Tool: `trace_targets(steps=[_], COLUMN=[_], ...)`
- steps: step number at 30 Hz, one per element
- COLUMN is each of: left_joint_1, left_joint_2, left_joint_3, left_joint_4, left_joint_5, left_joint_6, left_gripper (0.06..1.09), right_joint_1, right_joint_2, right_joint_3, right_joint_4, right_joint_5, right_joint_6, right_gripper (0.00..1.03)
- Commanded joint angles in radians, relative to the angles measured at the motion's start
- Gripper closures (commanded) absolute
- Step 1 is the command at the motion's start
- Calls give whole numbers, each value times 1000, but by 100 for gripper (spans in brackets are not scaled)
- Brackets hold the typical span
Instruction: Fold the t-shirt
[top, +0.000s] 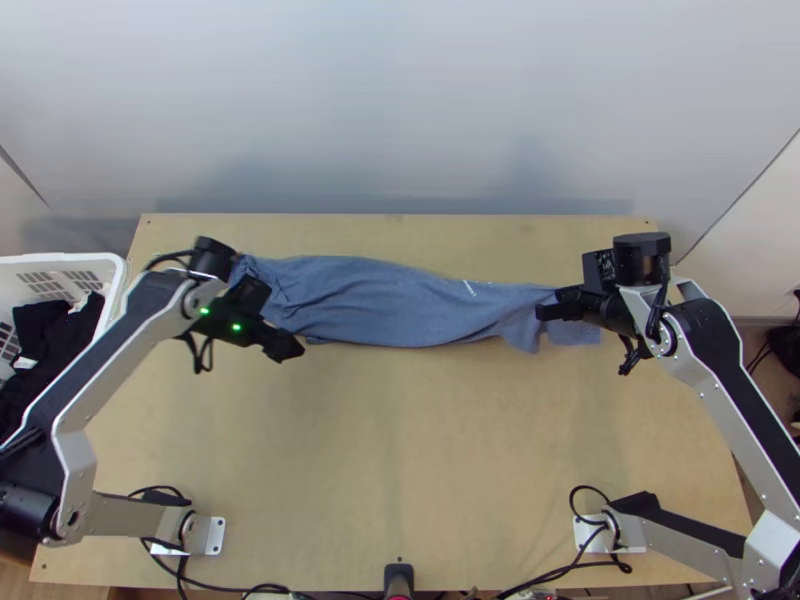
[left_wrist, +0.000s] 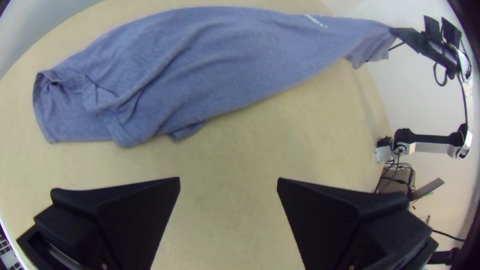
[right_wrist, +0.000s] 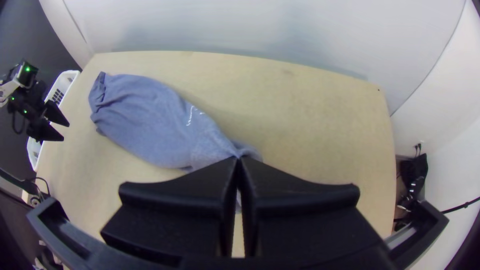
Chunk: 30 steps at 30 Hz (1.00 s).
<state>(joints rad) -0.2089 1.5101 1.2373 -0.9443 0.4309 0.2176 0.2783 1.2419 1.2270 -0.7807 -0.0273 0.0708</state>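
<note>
Right pincer (top: 553, 304) clenched one end of the blue t-shirt (top: 390, 300); left pincer (top: 283, 318) hung released near the other.

There's a wide clear lane of bench (top: 400, 450) on the near side of the shirt (top: 390, 303). The left gripper (top: 277, 318) blocks its left end, the right gripper (top: 545, 303), pinching cloth, the other.
</note>
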Motion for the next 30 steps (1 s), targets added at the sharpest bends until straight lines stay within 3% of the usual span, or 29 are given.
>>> trace_targets(steps=[1, 17, 30], left_joint_1=[-115, -155, -181], left_joint_2=[107, 271, 294], left_joint_3=[-47, 21, -56], left_joint_4=[151, 309, 392], left_joint_5=[-112, -336, -339], left_joint_6=[-80, -185, -184], left_gripper=[14, 14, 14], right_joint_1=[1, -14, -14], right_joint_2=[-9, -65, -65], right_joint_3=[-4, -34, -21], right_joint_4=[0, -14, -14], right_joint_5=[0, -2, -2], right_joint_6=[6, 6, 4], right_gripper=[100, 100, 100])
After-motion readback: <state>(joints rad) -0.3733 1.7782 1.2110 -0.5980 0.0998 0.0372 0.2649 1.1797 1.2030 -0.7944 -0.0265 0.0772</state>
